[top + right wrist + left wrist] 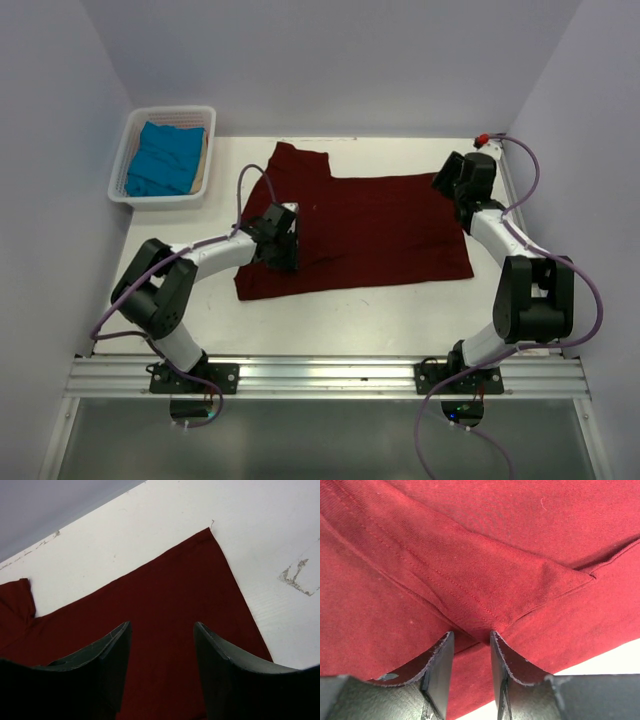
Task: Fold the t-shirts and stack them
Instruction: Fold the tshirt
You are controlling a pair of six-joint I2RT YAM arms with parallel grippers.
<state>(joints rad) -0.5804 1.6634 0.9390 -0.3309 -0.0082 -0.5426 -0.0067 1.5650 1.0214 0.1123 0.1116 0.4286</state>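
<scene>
Left fingers [437,672] stand slightly parted over the maroon shirt's [385,225] fold, right fingers [111,666] released. Lift straight up, so the crease stays flat.

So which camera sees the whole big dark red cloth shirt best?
The top external view. The big dark red cloth shirt lies spread out there, with almost its whole outline visible at once. The left wrist view shows only a close-up of a folded, stitched edge. The right wrist view shows just one corner and the cloth around it.
</scene>
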